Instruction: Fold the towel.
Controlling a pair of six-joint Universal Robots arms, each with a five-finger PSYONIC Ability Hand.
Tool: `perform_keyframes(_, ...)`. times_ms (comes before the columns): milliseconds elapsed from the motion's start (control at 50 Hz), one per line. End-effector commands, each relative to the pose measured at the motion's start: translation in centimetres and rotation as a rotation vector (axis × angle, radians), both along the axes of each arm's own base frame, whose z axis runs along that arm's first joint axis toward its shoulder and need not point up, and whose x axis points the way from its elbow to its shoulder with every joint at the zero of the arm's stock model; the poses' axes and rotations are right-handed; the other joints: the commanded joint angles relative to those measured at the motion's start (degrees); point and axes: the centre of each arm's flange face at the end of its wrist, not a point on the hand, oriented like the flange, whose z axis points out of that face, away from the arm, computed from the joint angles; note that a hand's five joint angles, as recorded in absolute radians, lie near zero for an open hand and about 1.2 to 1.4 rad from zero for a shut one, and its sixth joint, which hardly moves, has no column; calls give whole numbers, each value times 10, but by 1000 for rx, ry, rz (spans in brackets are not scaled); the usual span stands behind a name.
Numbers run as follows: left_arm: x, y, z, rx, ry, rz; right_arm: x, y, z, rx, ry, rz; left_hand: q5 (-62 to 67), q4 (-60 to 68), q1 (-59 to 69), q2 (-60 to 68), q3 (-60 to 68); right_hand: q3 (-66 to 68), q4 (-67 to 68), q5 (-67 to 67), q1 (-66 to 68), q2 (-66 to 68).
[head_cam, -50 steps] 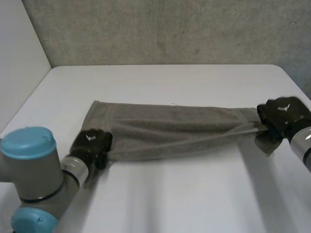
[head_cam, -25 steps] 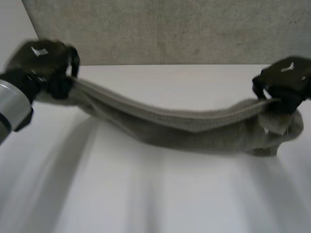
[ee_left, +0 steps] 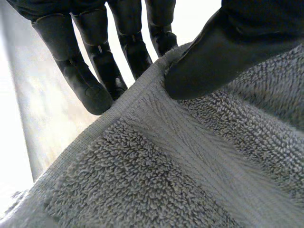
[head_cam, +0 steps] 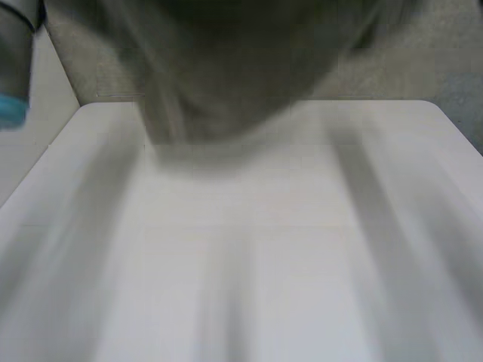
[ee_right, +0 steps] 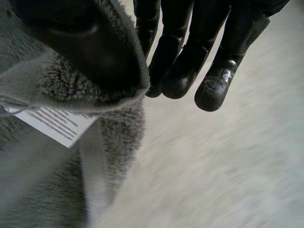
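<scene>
The grey terry towel [head_cam: 241,68] hangs high in the air over the far part of the white table [head_cam: 241,249], smeared by fast motion. In the left wrist view my left hand [ee_left: 95,61] pinches a hemmed edge of the towel [ee_left: 166,180] between thumb and fingers. In the right wrist view my right hand [ee_right: 190,57] holds the towel [ee_right: 57,190] near a corner, the thumb pressed into the cloth against the fingers. A white care label [ee_right: 57,123] dangles just under that grip.
My left arm [head_cam: 15,60] reaches up at the far left, beside the pale side wall. A grey wall stands behind the table's far edge.
Both hands have swung up and away from the table with the towel. It lay stretched on the table a second ago and now hangs lifted.
</scene>
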Motion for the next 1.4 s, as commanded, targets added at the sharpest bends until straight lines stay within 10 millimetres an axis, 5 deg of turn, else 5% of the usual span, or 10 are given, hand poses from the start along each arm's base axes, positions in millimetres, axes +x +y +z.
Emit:
perform_keyframes(20, 2, 11, 14, -96, 66, -58, -3, 7, -3, 81, -66, 85, -166, -67, -19, -59, -80, 34, 35, 22, 55, 31)
perform_keyframes(220, 7, -8, -73, 138, -35, -16, 5, -12, -80, 376, 102, 43, -166, -67, -19, -59, -80, 34, 35, 22, 55, 31)
perform_keyframes(320, 12, -9, -140, 300, -151, -7, 8, -17, -162, 593, 265, 7, -166, -67, -19, -59, -80, 34, 35, 22, 55, 31)
perform_keyframes(420, 12, 14, -231, 525, -331, -49, 5, -12, -227, 762, 352, -8, -166, -67, -19, -59, -80, 34, 35, 22, 55, 31)
perform_keyframes(580, 19, 52, -290, 673, -496, -72, -5, 7, -287, 958, 403, -15, -166, -67, -19, -59, -80, 34, 35, 22, 55, 31)
perform_keyframes(880, 38, 71, -282, 689, -502, -38, -20, 54, -287, 1054, 385, -9, -166, -67, -19, -59, -80, 34, 35, 22, 55, 31)
perform_keyframes(960, 41, 69, -282, 692, -494, -28, -26, 58, -297, 1101, 368, -29, -166, -67, -19, -59, -80, -222, -221, -234, -201, -225)
perform_keyframes(1240, 41, 67, -287, 705, -494, -28, -48, 47, -298, 1137, 284, -180, -166, -67, -19, -59, -80, -469, -468, -480, -447, -471)
perform_keyframes(1360, 48, 62, -286, 710, -481, -4, -49, 48, -297, 1150, 251, -176, -166, -67, -19, -59, -80, -326, -325, -338, -304, -328)
perform_keyframes(1400, 50, 62, -287, 715, -477, -1, -49, 48, -298, 1160, 236, -171, -166, -67, -19, -59, -80, -107, -106, -118, -85, -109)
